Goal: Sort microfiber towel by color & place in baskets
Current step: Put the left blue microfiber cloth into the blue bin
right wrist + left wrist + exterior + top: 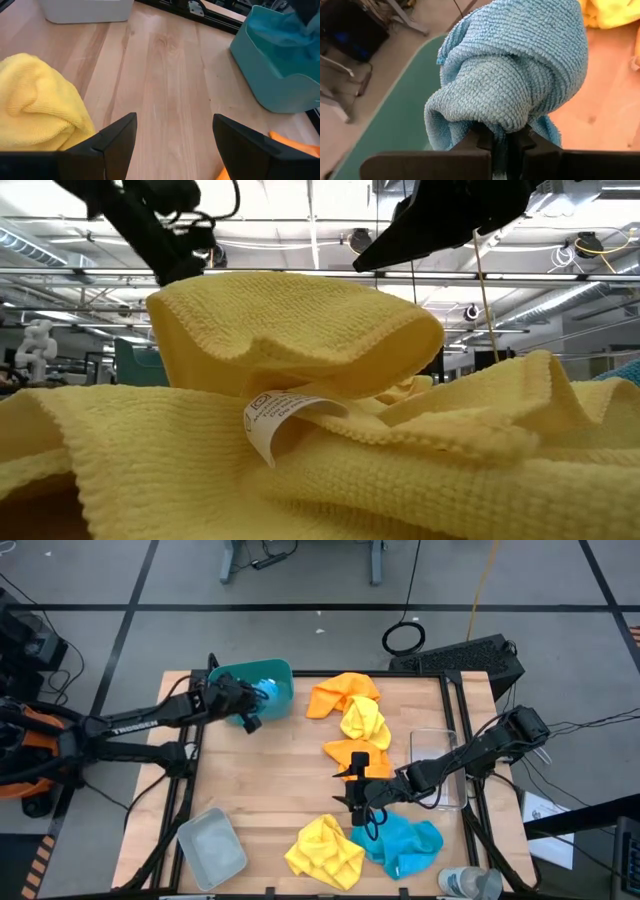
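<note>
A blue towel [520, 75], clamped in the left gripper's [250, 705] fingers, hangs over the teal basket [278, 673] at the table's [270, 790] far left corner. A bunched fold could snag the rim and spill outside if released off-centre. The right gripper [362, 812], fingers spread and empty, hovers by the second blue towel [408, 843], beside a yellow towel [325, 850].

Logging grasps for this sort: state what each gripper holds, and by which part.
The left gripper pinches a blue towel by a bunched fold, over the teal basket. The right gripper is open, holding nothing, above the table.
</note>
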